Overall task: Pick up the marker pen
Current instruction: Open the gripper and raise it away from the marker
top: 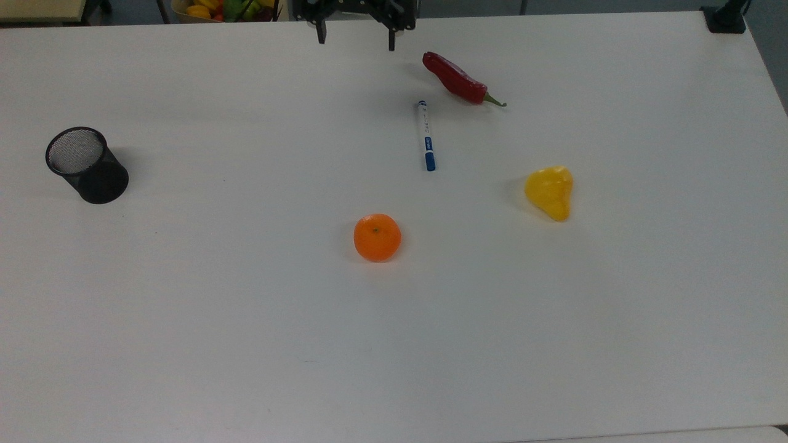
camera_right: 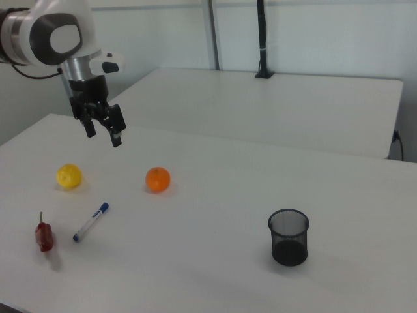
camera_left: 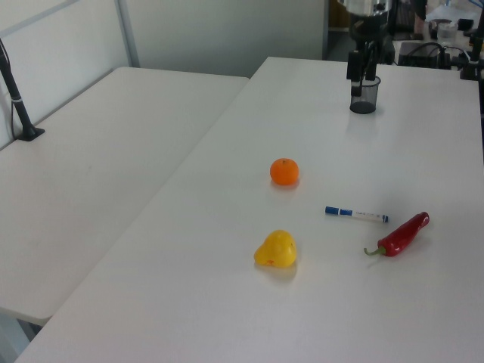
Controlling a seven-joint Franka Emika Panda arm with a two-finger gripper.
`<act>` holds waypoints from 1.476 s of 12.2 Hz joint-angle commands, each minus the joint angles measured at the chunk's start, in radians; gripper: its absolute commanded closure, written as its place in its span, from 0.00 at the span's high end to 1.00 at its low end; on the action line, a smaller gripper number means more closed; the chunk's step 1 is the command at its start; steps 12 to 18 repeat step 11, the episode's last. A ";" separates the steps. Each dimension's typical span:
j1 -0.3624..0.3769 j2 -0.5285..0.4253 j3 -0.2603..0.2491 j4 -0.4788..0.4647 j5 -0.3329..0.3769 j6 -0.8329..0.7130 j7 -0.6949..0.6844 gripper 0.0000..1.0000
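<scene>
The marker [top: 426,135] lies flat and untouched on the worktop [top: 246,338], so the grasp is judged not yet made; the end effector is rising away from the marker. The end effector [camera_right: 103,130] hangs high above the worktop, well apart from the marker, with its fingers spread wide and nothing between them. In the top view the end effector [top: 356,34] is at about 11 o'clock from the marker. The next move calls for travel to a point over the barrel, alignment of the fingers across its narrow width, descent, and closure. The marker is slim and white, with a blue cap [top: 430,163] and a blue label band. In the top view the cap points to 6 o'clock; the chili [top: 456,79] lies near the marker at 1 o'clock, the orange [top: 377,237] at 7 o'clock.
</scene>
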 commanded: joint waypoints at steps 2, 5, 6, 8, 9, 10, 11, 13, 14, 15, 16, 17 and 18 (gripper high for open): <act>0.147 -0.011 -0.234 0.038 0.093 0.011 -0.063 1.00; 0.175 -0.006 -0.259 0.029 0.089 0.093 -0.186 1.00; 0.178 -0.005 -0.260 0.028 0.081 0.110 -0.214 1.00; 0.177 -0.002 -0.262 0.028 0.072 0.114 -0.229 1.00; 0.177 -0.005 -0.262 0.028 0.070 0.113 -0.228 1.00; 0.177 -0.005 -0.262 0.028 0.067 0.111 -0.223 1.00; 0.177 -0.005 -0.262 0.028 0.066 0.113 -0.222 1.00; 0.177 -0.005 -0.262 0.028 0.066 0.113 -0.222 1.00; 0.177 -0.005 -0.262 0.028 0.066 0.113 -0.222 1.00; 0.177 -0.005 -0.262 0.028 0.066 0.113 -0.222 1.00; 0.177 -0.005 -0.262 0.028 0.066 0.113 -0.222 1.00; 0.177 -0.005 -0.262 0.028 0.066 0.113 -0.222 1.00; 0.177 -0.005 -0.262 0.028 0.066 0.113 -0.222 1.00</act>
